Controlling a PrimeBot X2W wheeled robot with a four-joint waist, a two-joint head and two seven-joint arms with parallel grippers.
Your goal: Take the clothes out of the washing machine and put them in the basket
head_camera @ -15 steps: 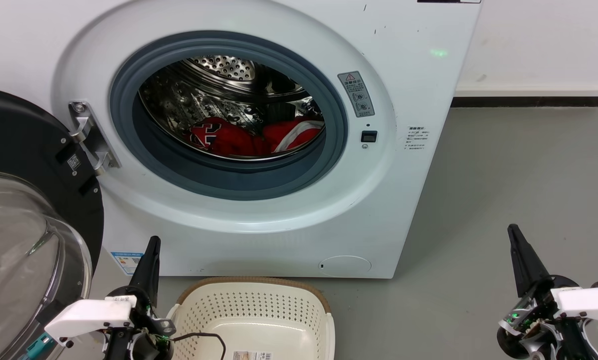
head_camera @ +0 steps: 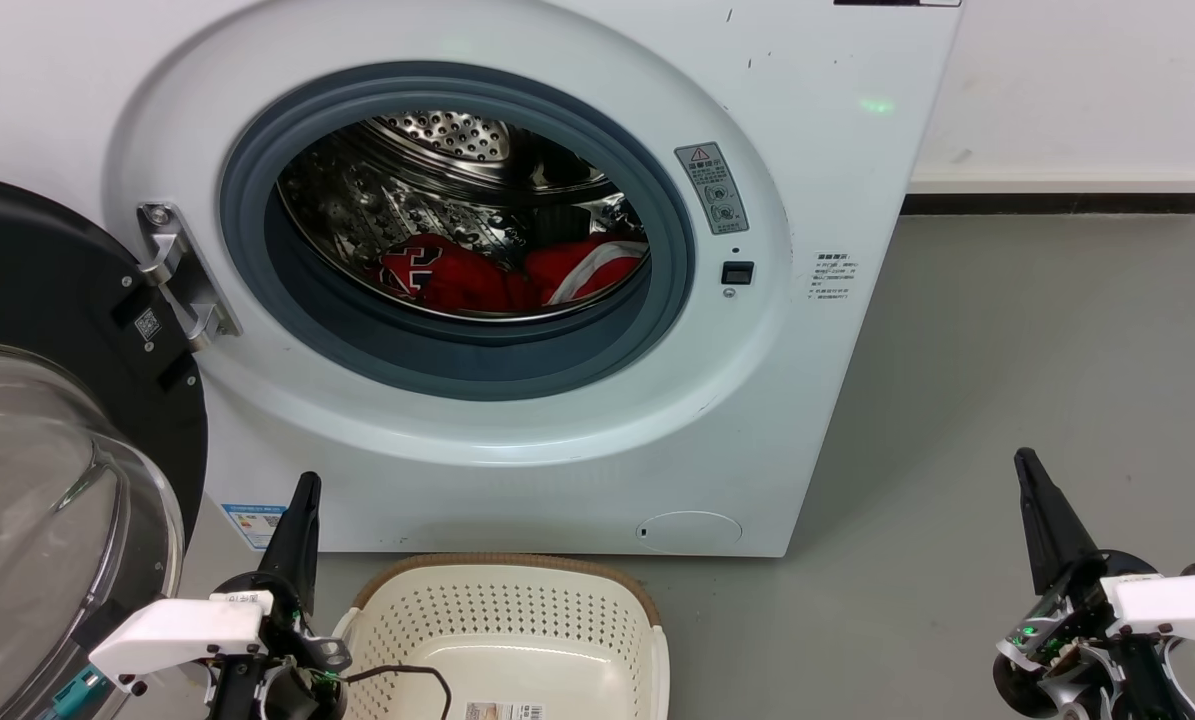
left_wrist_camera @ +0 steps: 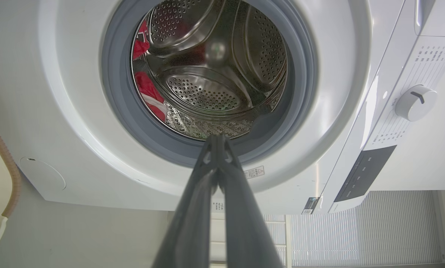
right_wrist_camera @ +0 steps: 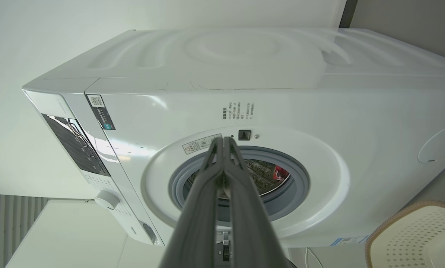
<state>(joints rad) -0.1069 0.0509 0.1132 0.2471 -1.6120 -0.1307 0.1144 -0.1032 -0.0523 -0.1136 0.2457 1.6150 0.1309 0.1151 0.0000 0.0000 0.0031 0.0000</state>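
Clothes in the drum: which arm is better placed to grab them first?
Probably left. The left hand sits just below the washing machine opening, beside the basket, and its wrist view looks straight into the drum. The right hand is off to the side over the floor. Both hands shut.

I am facing a laundry corner in what is looking like a plain utility or test room. A large white front-loading washing machine is standing on a smooth grey floor, with a bare white wall and a white skirting board running behind it on the right. Its door is hanging open on the left, red clothes are lying in the perforated steel drum, and a cream laundry basket is sitting on the floor just in front. My wrist views are also showing the machine's dial, a pale ribbed panel and a white cabinet.
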